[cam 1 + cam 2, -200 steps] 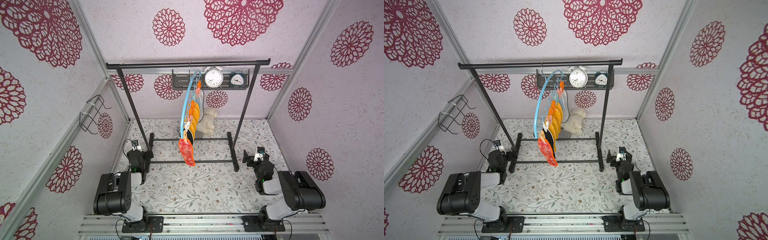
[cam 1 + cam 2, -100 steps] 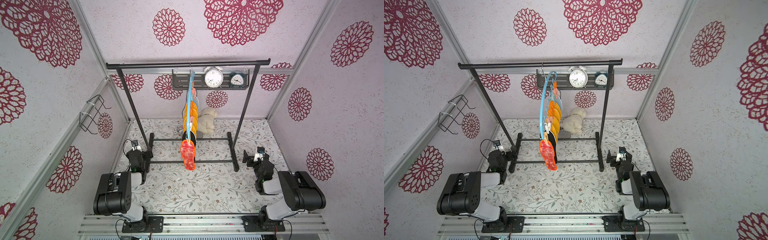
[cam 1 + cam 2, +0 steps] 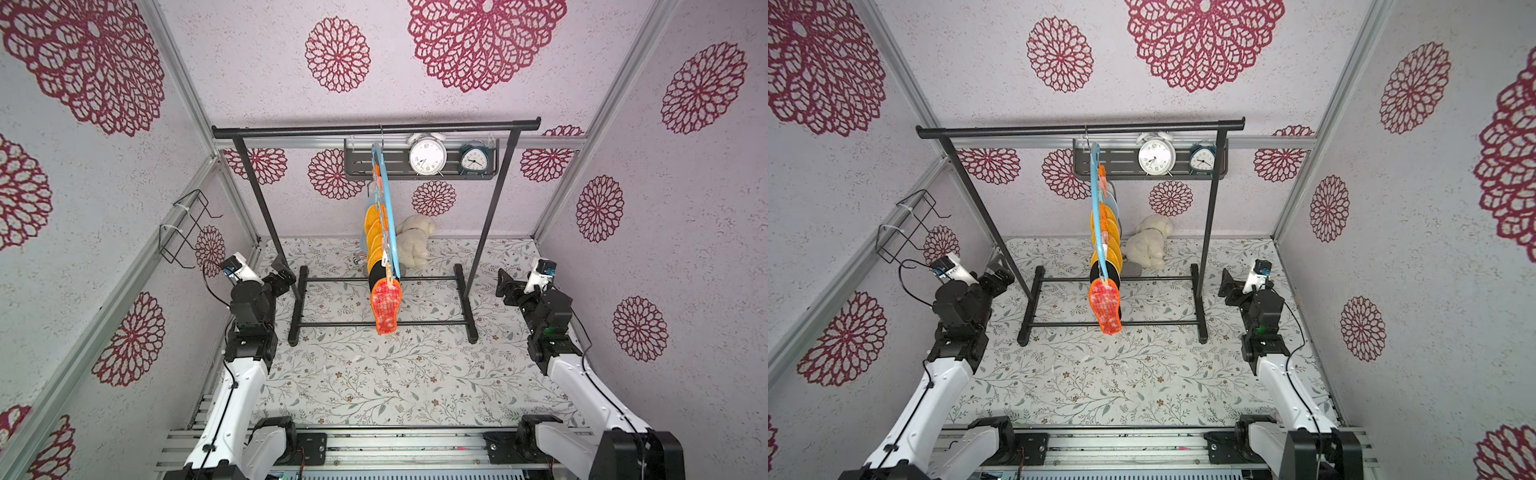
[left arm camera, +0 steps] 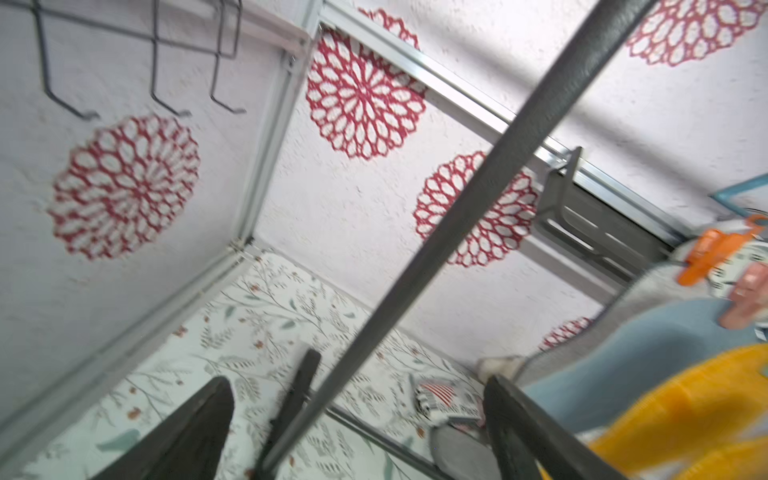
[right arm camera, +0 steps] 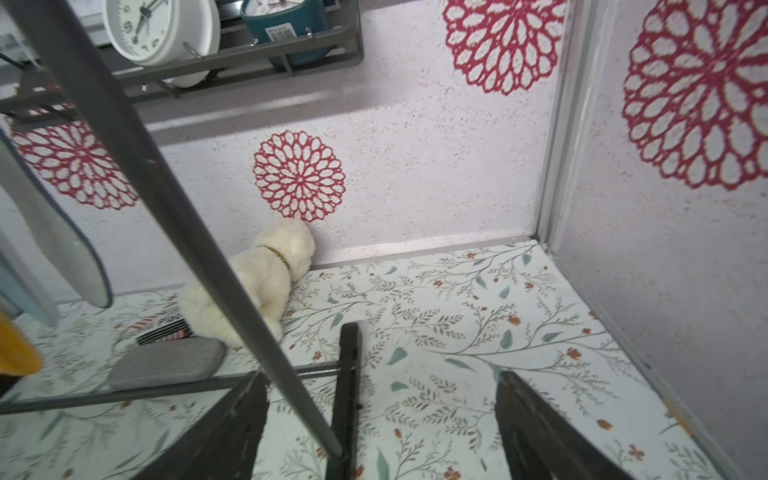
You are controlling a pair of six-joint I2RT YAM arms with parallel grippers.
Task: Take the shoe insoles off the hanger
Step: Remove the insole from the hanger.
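Insoles hang pegged along the hanger at the middle of the rack's top bar, light and floppy we judge, so we should pinch the red insole by its free lower end and tug down; left gripper and right gripper gape empty.

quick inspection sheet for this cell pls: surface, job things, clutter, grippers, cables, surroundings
Surface: floral mat, flat, a few small white specks.
Job's things: hanger hooked on the rack; insoles pegged along it, red insole at the front, none removed.
Clutter: plush dog, grey pouch and printed packet on the mat behind the rack.
Grippers: left gripper open, empty; right gripper open, empty; each near a rack post.
Cables: black cable loops off the left arm; second cable runs down the right arm.
Surroundings: patterned walls; shelf with two clocks; wire basket on the side wall.
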